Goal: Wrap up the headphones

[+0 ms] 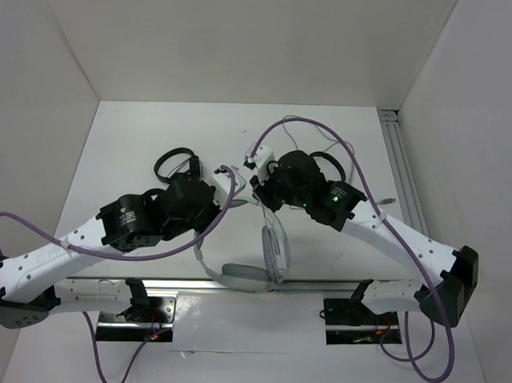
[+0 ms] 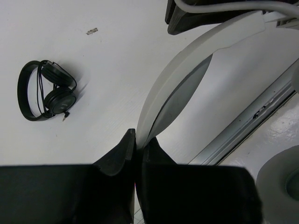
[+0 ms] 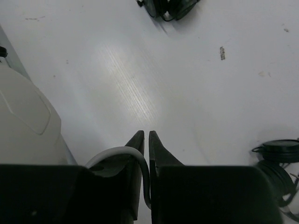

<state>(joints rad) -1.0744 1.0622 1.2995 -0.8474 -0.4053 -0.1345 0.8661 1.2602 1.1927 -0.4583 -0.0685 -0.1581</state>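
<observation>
The grey-white headphones (image 1: 276,243) hang between my arms above the table's near part. My left gripper (image 1: 224,190) is shut on the wide headband (image 2: 177,79), which rises from between its fingertips (image 2: 138,135). One padded ear cup (image 2: 280,186) shows at the lower right of the left wrist view. My right gripper (image 1: 255,168) is shut on the thin grey cable (image 3: 147,172), which loops over the left finger and runs down between the closed jaws (image 3: 145,134). A white part of the headphones (image 3: 23,121) shows at the left edge of the right wrist view.
One small black pair of headphones (image 1: 174,163) lies at the centre left and also shows in the left wrist view (image 2: 46,91). A second black pair (image 1: 326,164) is half hidden by the right arm. A metal rail (image 2: 252,121) runs along the near edge.
</observation>
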